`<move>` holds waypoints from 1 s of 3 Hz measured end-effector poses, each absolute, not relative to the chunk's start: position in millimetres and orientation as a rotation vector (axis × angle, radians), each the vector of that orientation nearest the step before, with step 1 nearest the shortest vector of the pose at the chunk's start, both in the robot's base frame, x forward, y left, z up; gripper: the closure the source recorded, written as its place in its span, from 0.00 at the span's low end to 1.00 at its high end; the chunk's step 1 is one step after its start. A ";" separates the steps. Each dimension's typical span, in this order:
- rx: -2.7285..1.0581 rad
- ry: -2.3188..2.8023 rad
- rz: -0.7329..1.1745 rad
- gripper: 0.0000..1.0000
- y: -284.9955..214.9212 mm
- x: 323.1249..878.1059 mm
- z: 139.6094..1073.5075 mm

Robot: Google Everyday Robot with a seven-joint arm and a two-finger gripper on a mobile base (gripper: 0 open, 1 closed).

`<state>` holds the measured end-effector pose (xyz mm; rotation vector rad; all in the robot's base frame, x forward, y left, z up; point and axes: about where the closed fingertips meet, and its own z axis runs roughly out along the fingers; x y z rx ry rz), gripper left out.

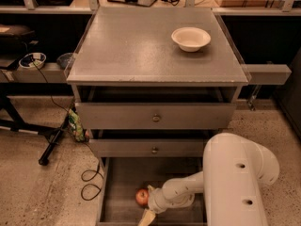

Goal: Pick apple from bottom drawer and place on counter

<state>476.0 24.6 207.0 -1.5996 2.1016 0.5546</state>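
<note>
Speckled floor, grey cabinet with the counter (pixel 141 55) on top. White arm (pixel 235 182) reaches down into the pulled-out bottom drawer (pixel 120 182). White bowl (pixel 191 38) sits back right on the counter. Gripper (pixel 148 204) is low in the drawer, right against the apple (pixel 141 197) on the drawer floor. Open or clamped: open.

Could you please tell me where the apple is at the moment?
In the camera view the apple sits low and left of centre, on the floor of the open bottom drawer, right beside the end effector, below the counter.
</note>
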 end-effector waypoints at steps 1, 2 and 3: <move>-1.577 2.114 0.552 0.00 20.8 489.7 195.5; -1.577 2.108 0.573 0.00 25.5 513.3 181.3; -1.547 2.126 0.595 0.00 34.4 572.3 151.9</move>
